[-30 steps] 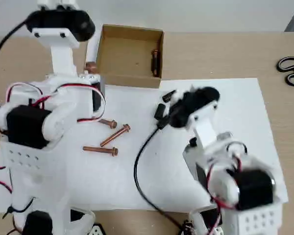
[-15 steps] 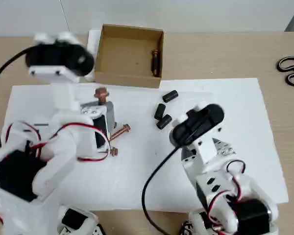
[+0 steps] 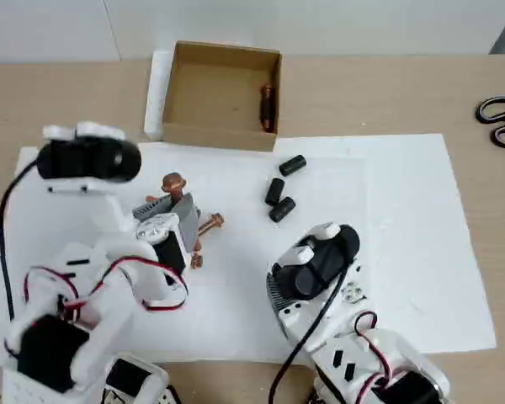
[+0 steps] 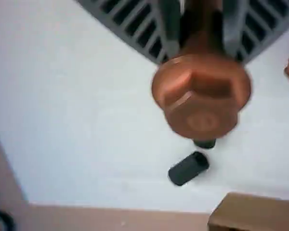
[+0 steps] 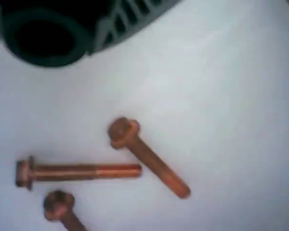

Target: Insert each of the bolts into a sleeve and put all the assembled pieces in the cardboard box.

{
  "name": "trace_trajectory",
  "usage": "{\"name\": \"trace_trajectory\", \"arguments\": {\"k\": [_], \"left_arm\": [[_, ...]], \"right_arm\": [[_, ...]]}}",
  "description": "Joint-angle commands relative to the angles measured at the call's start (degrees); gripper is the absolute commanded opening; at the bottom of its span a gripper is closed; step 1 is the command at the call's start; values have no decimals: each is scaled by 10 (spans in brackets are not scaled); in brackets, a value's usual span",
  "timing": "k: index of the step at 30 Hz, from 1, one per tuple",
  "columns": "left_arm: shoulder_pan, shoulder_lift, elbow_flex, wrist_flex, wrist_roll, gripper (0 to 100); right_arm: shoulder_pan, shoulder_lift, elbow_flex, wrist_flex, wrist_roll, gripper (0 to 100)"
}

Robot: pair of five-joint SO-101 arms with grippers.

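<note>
White paper (image 3: 404,219) below, left jaws hold a bolt (image 3: 173,181) upright, head upward

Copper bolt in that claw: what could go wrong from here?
The copper bolt is pinched only by its shank in the left gripper, so it might tilt or slip when pressed into a black sleeve. Three loose bolts lie on the white paper near that gripper; a low move could knock them around.

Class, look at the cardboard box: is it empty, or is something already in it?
Not empty. One copper-and-dark piece lies inside the cardboard box, against a side wall.
</note>
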Motion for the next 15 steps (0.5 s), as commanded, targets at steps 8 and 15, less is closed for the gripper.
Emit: {"name": "trace_trajectory", "arguments": {"k": [8, 15], "left_arm": [[50, -191, 222, -119, 55, 5], [73, -248, 268, -120, 53, 5]], "right_arm": [[-64, 1, 40, -100, -49, 4], [-88, 5, 81, -171, -46, 4]]}}
